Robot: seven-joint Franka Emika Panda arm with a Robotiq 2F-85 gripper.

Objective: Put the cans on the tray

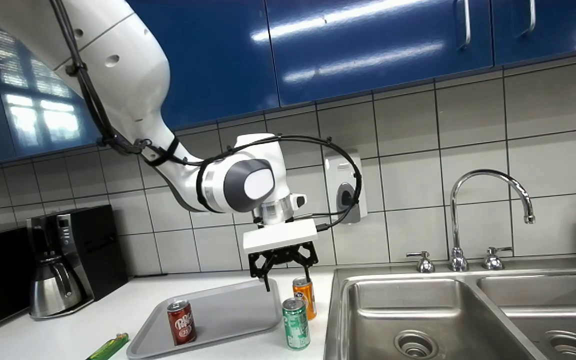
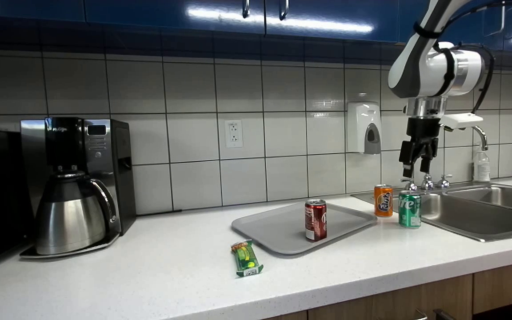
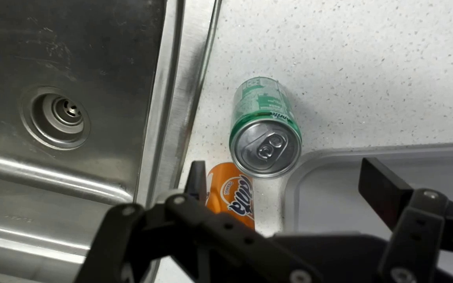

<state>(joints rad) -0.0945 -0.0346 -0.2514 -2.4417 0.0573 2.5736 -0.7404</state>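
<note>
A: How are the fingers being held?

B: Spread wide. Nothing is being gripped; the whole gripper is being held above the counter.

A: What is being seen nearest the fingers?

B: Lower than them, the green can is being framed between the two in the wrist view. The orange can is being partly hidden there by one finger and the green top. Both are being supported upright by the counter, just beside the tray.

A: And the dark red can?

B: It is being borne upright on the tray, farther from the fingers.

A: What is being shown of the surface and room?

B: Next to the nearer cans, the white speckled counter is being interrupted by a steel sink. Beyond the tray from the fingers, a green packet is being supported, then a coffee maker. Behind, pale tiles are being crossed by dark joints; above, light is being reflected by blue cabinets.

A: Is anything being shown by one view alone?

B: An outlet and wooden fronts are being shown only in an exterior view. A narrow gap between the green and orange cans is being revealed there too; in the wrist view, one is being overlapped by the other.
</note>
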